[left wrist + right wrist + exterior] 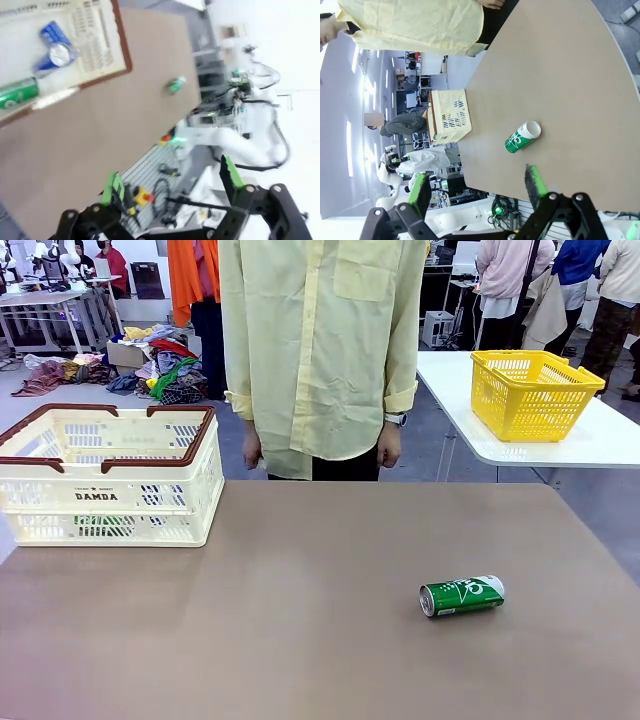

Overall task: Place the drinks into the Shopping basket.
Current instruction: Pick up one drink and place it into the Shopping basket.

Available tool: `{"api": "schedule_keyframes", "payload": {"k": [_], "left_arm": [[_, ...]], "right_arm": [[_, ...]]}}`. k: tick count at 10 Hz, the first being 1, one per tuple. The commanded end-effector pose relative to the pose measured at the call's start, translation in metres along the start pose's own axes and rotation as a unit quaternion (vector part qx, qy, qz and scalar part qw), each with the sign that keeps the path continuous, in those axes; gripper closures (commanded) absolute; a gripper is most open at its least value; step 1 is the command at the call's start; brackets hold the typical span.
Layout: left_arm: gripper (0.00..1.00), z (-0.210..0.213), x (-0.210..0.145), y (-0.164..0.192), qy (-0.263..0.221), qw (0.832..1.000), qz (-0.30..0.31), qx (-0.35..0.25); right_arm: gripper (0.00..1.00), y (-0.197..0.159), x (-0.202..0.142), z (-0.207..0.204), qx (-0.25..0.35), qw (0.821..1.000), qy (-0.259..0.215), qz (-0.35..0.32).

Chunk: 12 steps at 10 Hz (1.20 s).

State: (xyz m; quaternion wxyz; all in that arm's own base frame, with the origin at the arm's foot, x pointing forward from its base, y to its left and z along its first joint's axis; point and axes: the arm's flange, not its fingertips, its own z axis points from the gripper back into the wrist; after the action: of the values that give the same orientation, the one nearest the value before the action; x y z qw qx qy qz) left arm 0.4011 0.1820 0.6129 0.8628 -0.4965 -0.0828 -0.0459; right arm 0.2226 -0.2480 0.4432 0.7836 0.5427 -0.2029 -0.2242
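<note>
Green can (462, 596): lying on table (300, 650), right half, clear of edges.
Basket (60, 495): far-left corner.
Left gripper (172, 180): wide, empty.
Right gripper (476, 182): wide, empty.

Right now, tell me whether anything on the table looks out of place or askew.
One green can lies tipped on its side on the table, well apart from the Shopping basket. The left wrist view shows a blue can and a second green can already lying inside it.

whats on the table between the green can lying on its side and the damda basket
Nothing: in the front view, only bare brown tabletop lies between the green can and the basket.
</note>
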Motion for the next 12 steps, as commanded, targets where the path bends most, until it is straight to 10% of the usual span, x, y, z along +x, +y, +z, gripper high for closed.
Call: {"api": "schedule_keyframes", "payload": {"k": [1,5,6,12], "left_arm": [[0.00,-0.005,-0.022,0.045,-0.023,0.996,-0.008,-0.084],[0.00,-0.038,0.041,0.089,0.051,0.992,0.015,-0.118],[0.00,-0.024,-0.018,0.095,-0.002,0.993,0.014,-0.121],[0.00,-0.024,-0.018,0.095,-0.002,0.993,0.014,-0.121]], "right_arm": [[0.00,0.000,0.000,0.002,0.008,1.000,0.000,0.012],[0.00,0.000,0.000,0.002,0.008,1.000,0.000,0.012],[0.00,0.000,0.000,0.002,0.008,1.000,0.000,0.012],[0.00,0.000,0.000,0.002,0.008,1.000,0.000,0.012]]}}
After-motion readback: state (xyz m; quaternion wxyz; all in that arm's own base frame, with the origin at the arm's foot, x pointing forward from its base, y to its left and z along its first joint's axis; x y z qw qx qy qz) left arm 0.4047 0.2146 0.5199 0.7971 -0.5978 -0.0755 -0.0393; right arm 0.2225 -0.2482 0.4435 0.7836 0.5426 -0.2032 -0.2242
